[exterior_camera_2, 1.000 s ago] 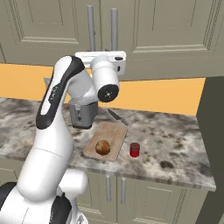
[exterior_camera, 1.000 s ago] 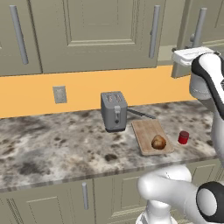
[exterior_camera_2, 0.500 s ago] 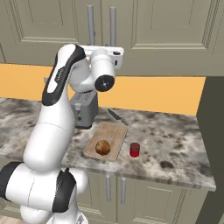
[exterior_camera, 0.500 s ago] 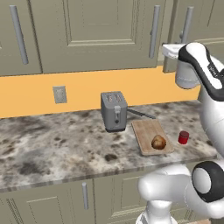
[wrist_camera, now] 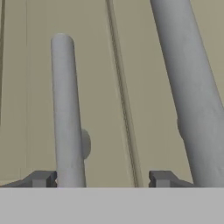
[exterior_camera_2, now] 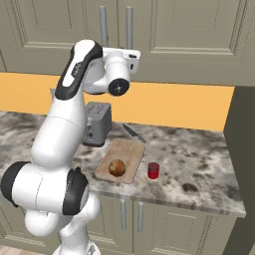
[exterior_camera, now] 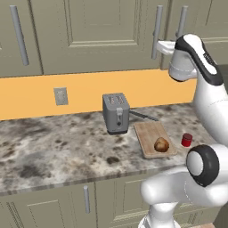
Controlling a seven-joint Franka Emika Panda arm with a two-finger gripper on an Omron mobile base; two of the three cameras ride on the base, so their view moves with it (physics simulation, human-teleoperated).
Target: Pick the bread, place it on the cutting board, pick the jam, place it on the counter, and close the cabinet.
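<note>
Olive cabinet (wrist_camera: 144,87) doors close ahead, fingers (wrist_camera: 41,178) spread, left bar handle (wrist_camera: 66,113) just beside one tip

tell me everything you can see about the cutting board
The cutting board is a flat, rectangular, light-brown wooden slab with visible grain. It lies flat on the marble-patterned counter, just right of the toaster and turned slightly askew to the counter's edge. The bread, a glossy brown lump, sits on its near end. The red jam stands on the counter beside it, apart from it. A dark knife lies by its far corner.
</note>
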